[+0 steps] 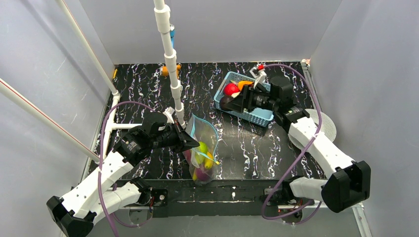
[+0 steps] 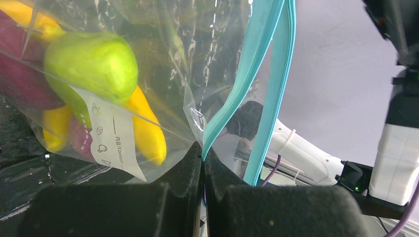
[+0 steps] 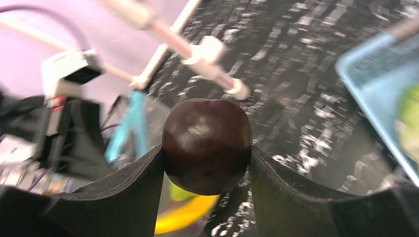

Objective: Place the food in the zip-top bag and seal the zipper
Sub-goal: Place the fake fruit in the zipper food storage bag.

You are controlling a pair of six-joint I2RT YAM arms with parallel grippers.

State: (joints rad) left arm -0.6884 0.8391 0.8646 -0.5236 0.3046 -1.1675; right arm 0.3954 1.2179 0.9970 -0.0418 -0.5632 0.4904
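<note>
The zip-top bag [image 1: 203,148] hangs at the table's front middle, and my left gripper [image 1: 189,140] is shut on its rim. In the left wrist view the jaws [image 2: 203,153] pinch one side of the teal zipper [image 2: 252,64]; the other side stands apart, so the mouth gapes. A green fruit [image 2: 91,64], yellow bananas [image 2: 146,131] and a purple piece [image 2: 20,84] lie inside the bag. My right gripper [image 1: 231,101] hovers at the blue basket's near-left edge, shut on a dark purple round fruit [image 3: 206,143]. Beyond it the bag [image 3: 133,128] shows blurred.
The light-blue lattice basket [image 1: 257,117] stands at the back right with a red fruit [image 1: 230,89] and an orange piece [image 1: 243,84] in it. A white pipe frame [image 1: 170,59] rises just behind the bag. A round grey disc [image 1: 327,129] lies at the table's right edge.
</note>
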